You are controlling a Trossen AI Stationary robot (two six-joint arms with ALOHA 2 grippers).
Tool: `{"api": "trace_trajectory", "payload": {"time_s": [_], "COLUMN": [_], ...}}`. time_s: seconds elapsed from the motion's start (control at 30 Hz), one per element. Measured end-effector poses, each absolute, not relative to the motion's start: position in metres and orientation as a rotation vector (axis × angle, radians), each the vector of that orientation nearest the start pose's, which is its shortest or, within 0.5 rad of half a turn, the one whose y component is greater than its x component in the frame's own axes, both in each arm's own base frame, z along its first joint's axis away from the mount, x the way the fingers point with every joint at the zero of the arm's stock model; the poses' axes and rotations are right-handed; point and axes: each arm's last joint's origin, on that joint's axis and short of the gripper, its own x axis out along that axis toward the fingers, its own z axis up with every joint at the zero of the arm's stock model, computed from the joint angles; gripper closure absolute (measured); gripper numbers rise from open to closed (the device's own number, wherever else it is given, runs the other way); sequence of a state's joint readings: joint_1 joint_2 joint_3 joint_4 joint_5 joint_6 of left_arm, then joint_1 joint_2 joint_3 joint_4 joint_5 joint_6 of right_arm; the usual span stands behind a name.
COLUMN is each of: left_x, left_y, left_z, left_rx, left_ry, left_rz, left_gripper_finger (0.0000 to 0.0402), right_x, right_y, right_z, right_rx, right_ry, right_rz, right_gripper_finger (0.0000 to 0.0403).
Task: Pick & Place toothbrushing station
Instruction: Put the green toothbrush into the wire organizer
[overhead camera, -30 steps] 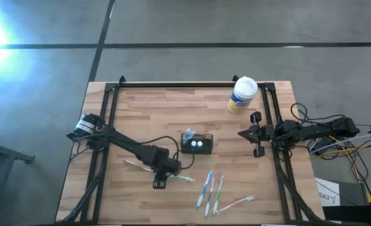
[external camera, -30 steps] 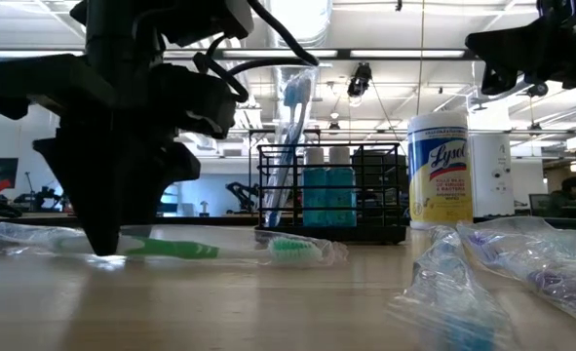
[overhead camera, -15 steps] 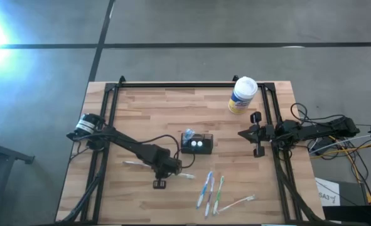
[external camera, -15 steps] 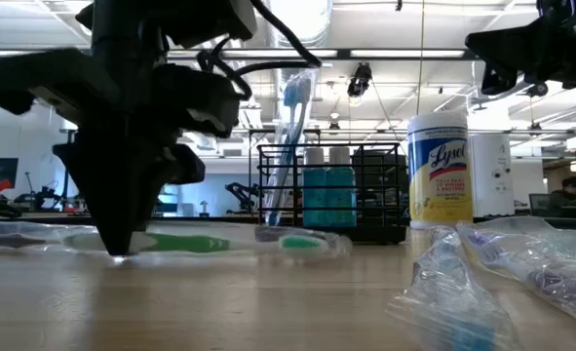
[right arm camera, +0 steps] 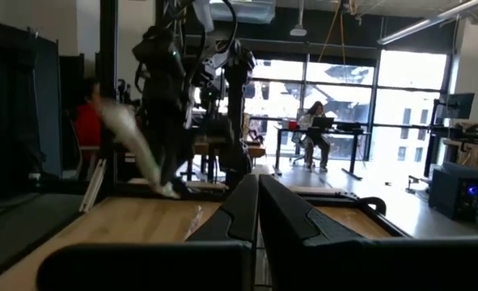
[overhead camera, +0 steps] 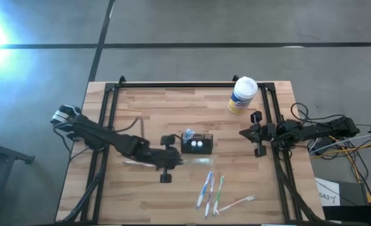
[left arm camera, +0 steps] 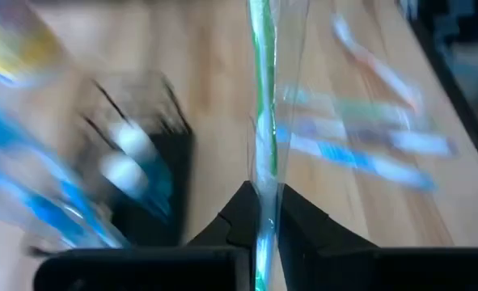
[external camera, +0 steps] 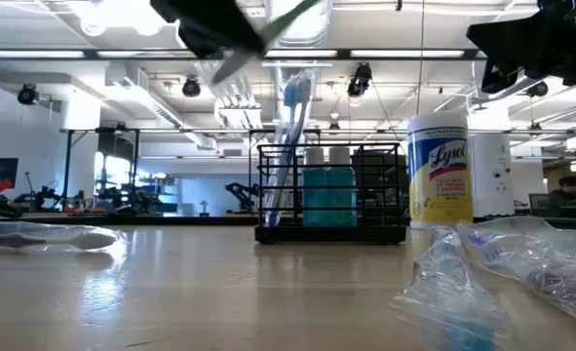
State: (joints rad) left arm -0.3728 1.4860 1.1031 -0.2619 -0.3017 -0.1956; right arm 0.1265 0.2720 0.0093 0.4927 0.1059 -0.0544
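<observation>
1. My left gripper (overhead camera: 172, 161) hung over the middle of the wooden table (overhead camera: 147, 113), just left of the toothbrushing station (overhead camera: 196, 144); its two dark fingers (left arm camera: 240, 212) were pinched nearly together on a green toothbrush (left arm camera: 263, 121) sealed in a clear, crinkled plastic wrapper.
2. The station was a small black box of thin wire bars, standing upright near the table's centre; from above, two pale round tops showed in its lid; at table height a blue-and-white brush (external camera: 292, 117) stood up in it beside blue bottles.
3. The table top was of pale butcher-block planks, framed by black metal rails.
4. A white cylindrical canister (overhead camera: 241, 95) with a yellow label stood at the far right of the table, well apart from the station.
5. Several more wrapped toothbrushes (overhead camera: 211, 191) lay flat on the near side, right of centre; another wrapped one (external camera: 49, 237) lay on the wood at the low view's left edge.
6. My right gripper (overhead camera: 255, 134) waited at the table's right rail, its fingers (right arm camera: 243, 212) pressed together on nothing.
7. My left wrist view was smeared, so the station there was blurred; in the low view my left gripper was cut off at the upper edge.
</observation>
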Motion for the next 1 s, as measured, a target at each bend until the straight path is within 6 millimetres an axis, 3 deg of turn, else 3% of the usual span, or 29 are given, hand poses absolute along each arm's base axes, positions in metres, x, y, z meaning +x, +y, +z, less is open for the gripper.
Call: {"api": "trace_trajectory", "payload": {"time_s": [0.13, 0.27, 0.43, 0.73, 1.0], "left_x": [0.295, 0.288, 0.286, 0.288, 0.294], "left_y": [-0.105, -0.098, -0.087, -0.060, -0.044], "left_z": [0.283, 0.275, 0.264, 0.254, 0.269], "left_rx": [0.016, -0.007, -0.005, 0.037, 0.040], "left_ry": [0.413, 0.253, 0.076, 0.054, -0.014], "left_rz": [0.098, 0.125, 0.140, 0.223, 0.331], "left_gripper_finger": [0.0378, 0.0378, 0.0377, 0.0374, 0.0376], "right_x": [0.112, 0.113, 0.117, 0.126, 0.157], "right_y": [0.011, 0.011, 0.012, 0.010, 0.014], "right_z": [0.191, 0.194, 0.193, 0.210, 0.246], "right_rx": [-0.013, 0.016, 0.005, 0.028, 0.012], "right_ry": [-0.229, -0.266, -0.254, -0.302, -0.269], "right_rz": [0.016, 0.025, 0.025, -0.073, -0.090], "right_gripper_finger": [0.0394, 0.0388, 0.0345, 0.0242, 0.0207]}}
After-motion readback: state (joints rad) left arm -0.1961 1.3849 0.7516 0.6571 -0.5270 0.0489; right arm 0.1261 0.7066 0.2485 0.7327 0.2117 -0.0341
